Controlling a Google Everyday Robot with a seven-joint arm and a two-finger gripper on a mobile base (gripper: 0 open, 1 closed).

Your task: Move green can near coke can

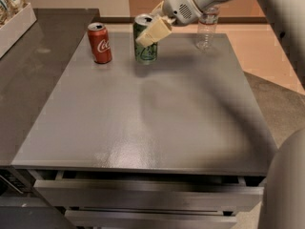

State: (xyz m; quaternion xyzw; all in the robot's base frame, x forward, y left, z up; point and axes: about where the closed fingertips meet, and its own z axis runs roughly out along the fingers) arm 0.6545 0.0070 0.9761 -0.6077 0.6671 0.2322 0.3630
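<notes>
The robot's gripper (148, 34) reaches in from the upper right over a grey bench (152, 123), its pale fingers (153, 30) closed around the upper half of the green can (145, 54). The can stands upright near the far edge, a little to the right of the coke can (100, 44) and apart from it; whether its base rests on the bench cannot be told. A clear water bottle (207, 28) stands well off to the right. The green can is likely light and stiff but thin-walled and smooth, so a firm hold across its middle, well below the rim, looks safest against slipping or denting as it closes on the red can.
</notes>
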